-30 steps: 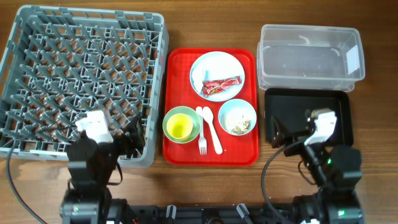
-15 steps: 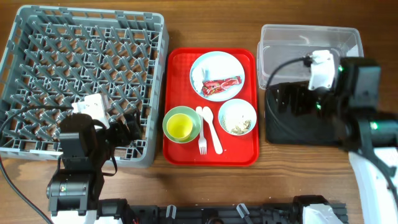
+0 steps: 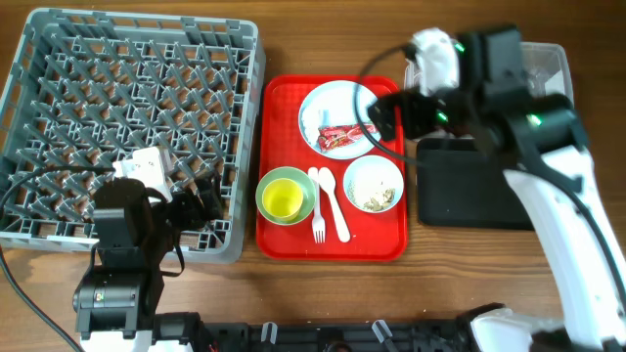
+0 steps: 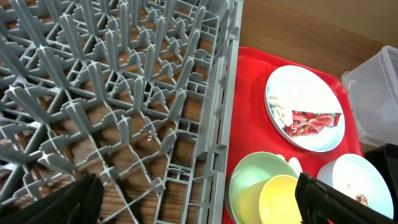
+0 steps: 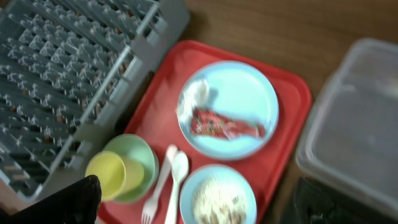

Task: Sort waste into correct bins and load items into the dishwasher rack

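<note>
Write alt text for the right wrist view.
A red serving tray holds a pale blue round plate with a red shiny wrapper and crumpled white napkin, a yellow-green cup, white plastic fork and spoon, and a pale blue bowl of scraps. Grey plastic pegged rack left, clear plastic tub right.

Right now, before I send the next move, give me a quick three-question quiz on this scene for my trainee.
1. True or false: the red wrapper lies on the plate.
2. The food scraps sit in: A the bowl, B the cup, C the clear tub.
3. Which arm's pincer is over the rack, left or right?
Key: 1 true; 2 A; 3 left, the left pincer.
</note>
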You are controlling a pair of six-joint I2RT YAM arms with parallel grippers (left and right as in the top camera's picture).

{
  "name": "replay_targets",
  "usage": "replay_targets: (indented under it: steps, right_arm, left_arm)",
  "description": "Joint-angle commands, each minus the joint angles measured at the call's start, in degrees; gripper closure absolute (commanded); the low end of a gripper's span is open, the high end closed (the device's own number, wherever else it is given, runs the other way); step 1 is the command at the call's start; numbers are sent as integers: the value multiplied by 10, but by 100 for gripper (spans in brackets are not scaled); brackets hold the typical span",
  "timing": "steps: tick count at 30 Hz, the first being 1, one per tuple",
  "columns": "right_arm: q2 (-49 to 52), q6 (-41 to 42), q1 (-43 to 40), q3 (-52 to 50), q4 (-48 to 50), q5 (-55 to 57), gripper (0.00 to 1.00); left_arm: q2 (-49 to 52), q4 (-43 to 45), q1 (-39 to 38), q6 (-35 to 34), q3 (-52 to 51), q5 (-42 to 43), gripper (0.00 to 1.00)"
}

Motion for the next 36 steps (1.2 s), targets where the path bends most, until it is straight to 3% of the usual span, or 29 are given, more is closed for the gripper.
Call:
replay_targets:
  steps: [1, 5, 11, 14, 25, 26, 31, 33, 36]
  right_arm:
    - [73, 5, 38, 53, 38, 22, 0]
    - [145, 23, 83, 53, 112, 65, 1]
    - [275, 96, 128, 53, 160, 119, 17]
    - [331, 131, 133, 53, 177, 130, 18]
    - [441, 218, 135, 52, 228, 132, 37]
    - [443, 219, 135, 52, 229, 132, 40]
    - [438, 219, 135, 52, 226, 132, 77]
    - [425, 213, 134, 52, 223, 133, 84]
    - [383, 212, 122, 53, 219, 144, 86]
  left_arm:
    - [-1, 2, 5, 11, 12, -3, 0]
    - [-1, 2, 5, 11, 12, -3, 0]
    - [-1, 2, 5, 11, 12, -3, 0]
    - [-1, 2, 5, 11, 12, -3, 0]
    - [-1, 2, 5, 11, 12, -3, 0]
    - [-1, 2, 5, 11, 12, -3, 0]
    - [-1, 2, 5, 11, 12, -3, 0]
    - [-1, 2, 5, 11, 12, -3, 0]
    - [-1, 2, 5, 11, 12, -3, 0]
